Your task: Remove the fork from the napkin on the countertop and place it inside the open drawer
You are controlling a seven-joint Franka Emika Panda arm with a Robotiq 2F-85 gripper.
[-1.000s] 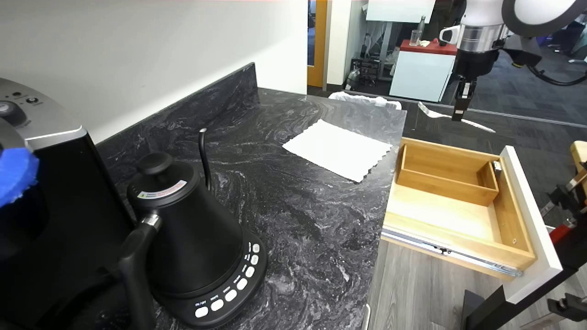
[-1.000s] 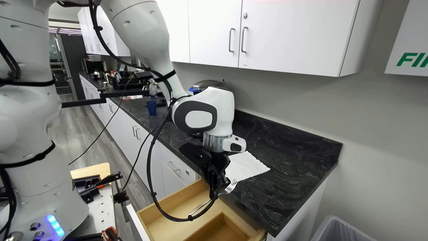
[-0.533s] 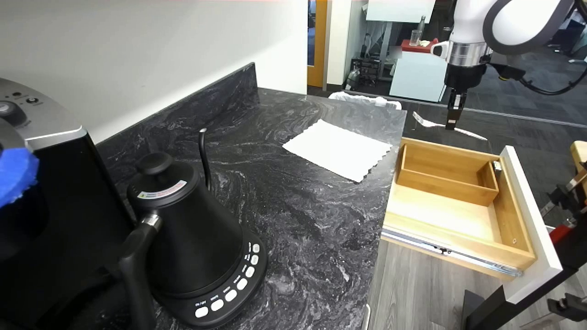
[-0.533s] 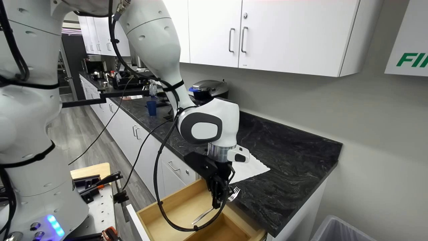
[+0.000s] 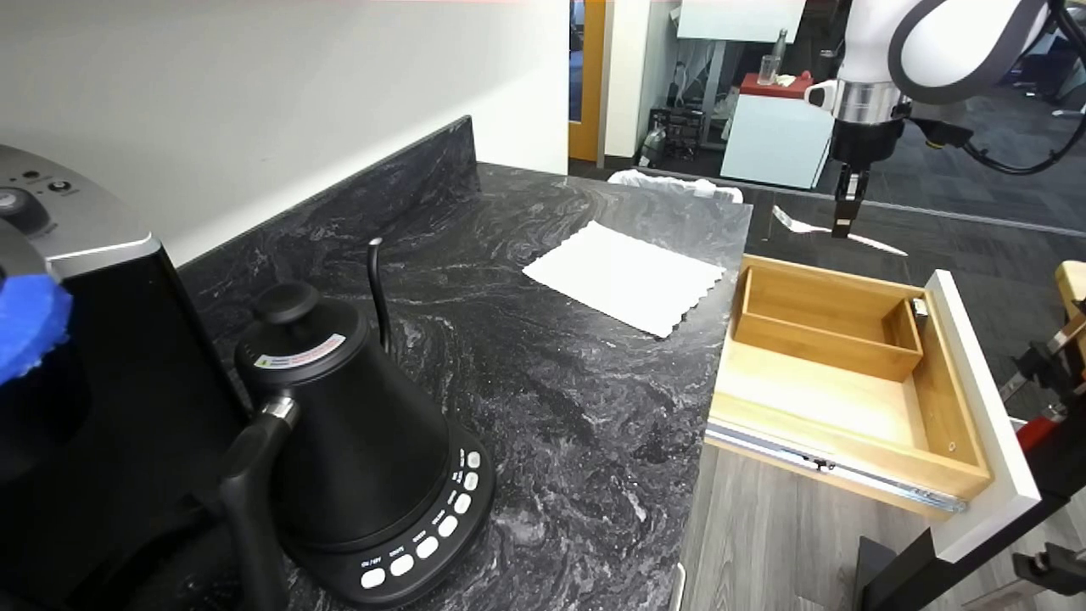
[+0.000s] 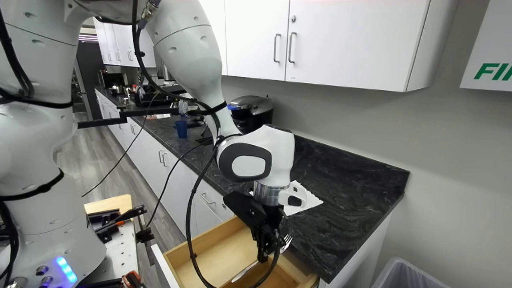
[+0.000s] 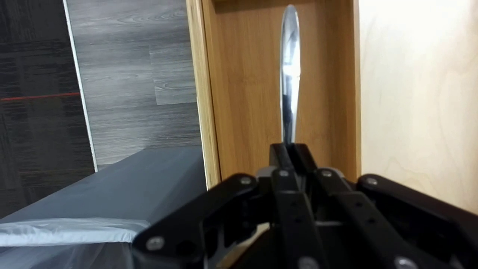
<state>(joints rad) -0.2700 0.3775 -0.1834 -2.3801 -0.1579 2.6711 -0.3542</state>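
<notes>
The fork (image 7: 290, 74) held with its handle over the open drawer (image 5: 823, 392), not yet let go
The tool (image 7: 288, 146) grips it near mid-length — handle in line with the long walls of the inner compartment (image 7: 246, 82), likely so it can settle flat there. Against half a second ago, tool and fork have shifted slightly toward that compartment — the napkin (image 5: 626, 280) lies unmoved on the tabletop (image 5: 543, 390).

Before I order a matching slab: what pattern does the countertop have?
The countertop is black with swirling pale marbling, clearest in an exterior view.
</notes>
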